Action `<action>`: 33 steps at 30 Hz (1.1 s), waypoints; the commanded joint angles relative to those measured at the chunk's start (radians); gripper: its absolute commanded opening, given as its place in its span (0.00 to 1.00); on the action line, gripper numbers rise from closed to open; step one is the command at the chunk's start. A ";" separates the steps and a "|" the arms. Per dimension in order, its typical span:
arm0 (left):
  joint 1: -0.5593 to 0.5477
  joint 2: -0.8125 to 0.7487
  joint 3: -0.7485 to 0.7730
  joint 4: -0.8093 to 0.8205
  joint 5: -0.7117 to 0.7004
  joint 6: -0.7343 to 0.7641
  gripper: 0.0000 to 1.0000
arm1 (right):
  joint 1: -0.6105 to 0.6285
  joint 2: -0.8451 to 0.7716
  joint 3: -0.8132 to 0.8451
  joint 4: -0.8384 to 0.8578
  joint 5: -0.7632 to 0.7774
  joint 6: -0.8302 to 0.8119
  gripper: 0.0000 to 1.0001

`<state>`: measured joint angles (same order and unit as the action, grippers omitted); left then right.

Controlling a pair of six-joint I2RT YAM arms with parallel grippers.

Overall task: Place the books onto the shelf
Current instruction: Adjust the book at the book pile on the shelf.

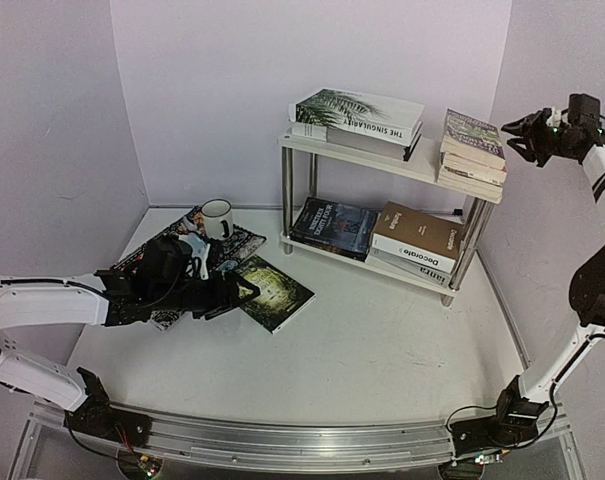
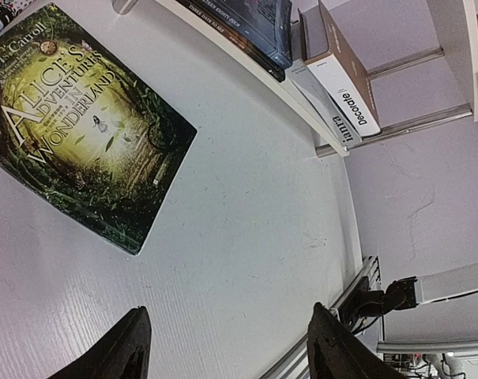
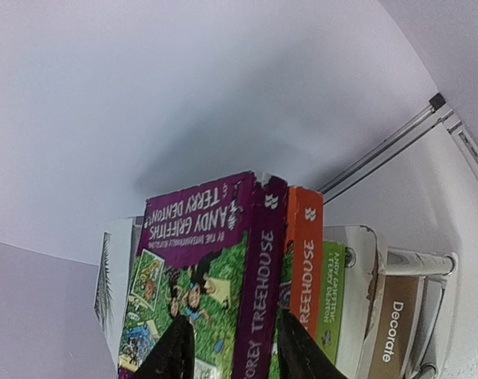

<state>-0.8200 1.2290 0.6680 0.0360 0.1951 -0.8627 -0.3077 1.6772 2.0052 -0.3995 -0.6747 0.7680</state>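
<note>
A dark green Alice in Wonderland book [image 1: 272, 292] [image 2: 80, 126] lies flat on the table. My left gripper [image 1: 237, 295] [image 2: 228, 312] hovers open just beside its near corner, holding nothing. The shelf [image 1: 427, 165] carries a palm-leaf book [image 1: 357, 112] on a grey one at top left and a stack [image 1: 472, 150] at top right. Two more piles lie on the lower board, a dark book [image 1: 332, 227] and a brown one [image 1: 419, 235]. My right gripper [image 1: 510, 135] [image 3: 232, 320] is open at the right end of the top stack, its fingers either side of the magenta book's [image 3: 199, 260] spine. Orange [image 3: 304, 260] and lime green [image 3: 331, 292] books lie under it.
A white mug [image 1: 217, 217] stands on a patterned placemat [image 1: 237, 245] left of the shelf, partly under my left arm. Walls close in behind and on both sides. A metal rail [image 1: 312, 440] runs along the near table edge.
</note>
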 commanded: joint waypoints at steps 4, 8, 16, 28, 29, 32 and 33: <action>-0.004 -0.052 0.004 0.034 -0.035 0.019 0.69 | 0.004 -0.215 -0.136 0.014 0.005 -0.106 0.41; -0.004 -0.061 0.006 0.032 -0.060 0.026 0.70 | 0.004 -0.383 -0.324 0.113 -0.054 -0.091 0.46; 0.002 -0.021 0.081 -0.069 -0.184 0.029 0.71 | 0.007 -0.639 -0.562 0.171 -0.162 -0.052 0.49; 0.051 0.116 0.225 -0.156 -0.239 0.058 0.71 | 0.154 -0.743 -0.678 0.080 -0.193 -0.099 0.49; 0.055 0.124 0.230 -0.157 -0.236 0.058 0.71 | 0.170 -0.743 -0.682 0.073 -0.196 -0.106 0.48; 0.066 0.142 0.248 -0.156 -0.235 0.058 0.71 | 0.219 -0.738 -0.692 0.051 -0.204 -0.135 0.46; 0.070 0.148 0.254 -0.157 -0.234 0.058 0.71 | 0.237 -0.734 -0.693 0.033 -0.197 -0.152 0.46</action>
<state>-0.7642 1.3591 0.8604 -0.1091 -0.0229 -0.8261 -0.1290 0.9367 1.3236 -0.3275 -0.8389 0.6845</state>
